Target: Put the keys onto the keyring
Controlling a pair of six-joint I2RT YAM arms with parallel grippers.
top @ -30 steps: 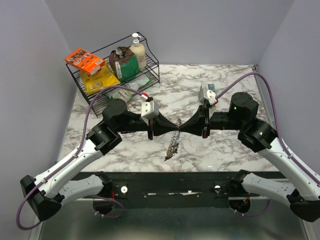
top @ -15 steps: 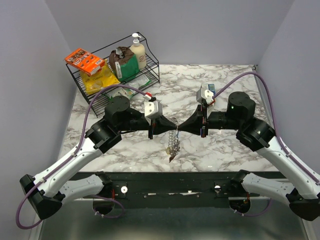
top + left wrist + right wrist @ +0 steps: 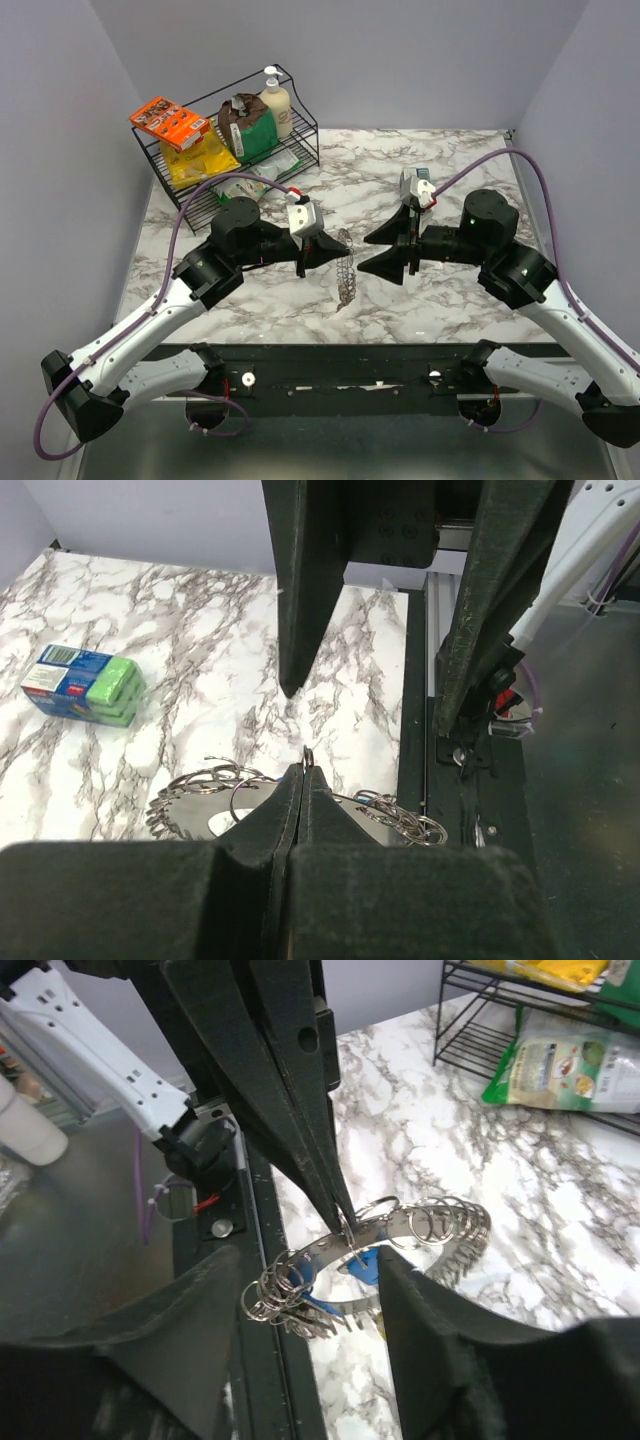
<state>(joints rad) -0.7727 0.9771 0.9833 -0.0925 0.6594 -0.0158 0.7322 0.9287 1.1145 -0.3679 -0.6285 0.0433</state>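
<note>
The right gripper (image 3: 363, 253) has moved. A moment ago it was pinched on the keyring (image 3: 346, 272) from the right, tip to tip with the other one. Now its two fingers are spread wide and it has backed off a little, so it no longer touches the loop. The loop hangs in about the same place as before.

Going from left to right, we count one wire rack (image 3: 300, 150) at the back left of the marble table (image 3: 460, 160). In it are one orange box (image 3: 168, 122), one yellow bag (image 3: 200, 160), two green bags (image 3: 250, 128) and one pump bottle (image 3: 275, 100).

Next comes the left gripper (image 3: 332, 250). Its two fingers are pressed tight together on the top edge of the keyring. We see one keyring only. It hangs down from that pinch, above the middle of the table near the front edge. We cannot tell if its low end touches the table.

From the right wrist we see many small rings (image 3: 275, 1295) bunched on it, and one blue key (image 3: 365, 1265) under the band. We cannot count more keys.

Behind the right gripper lies one small blue and green box (image 3: 418, 180). There are two arms in all.
</note>
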